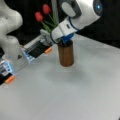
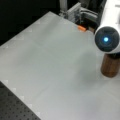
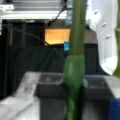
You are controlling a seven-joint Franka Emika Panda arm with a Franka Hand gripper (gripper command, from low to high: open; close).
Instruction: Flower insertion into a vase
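One vase (image 1: 66,56) stood on the tabletop (image 1: 75,95); the gripper (image 1: 65,40), just above its mouth, clasped the stems of two red flowers (image 1: 42,13).

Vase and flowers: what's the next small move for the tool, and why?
Probably opening the fingers to let go of the flowers. In a front view the tool sits right over the mouth of the vase, with the red flowers sticking up behind it. The wrist view shows the green stem running close in front of the camera.
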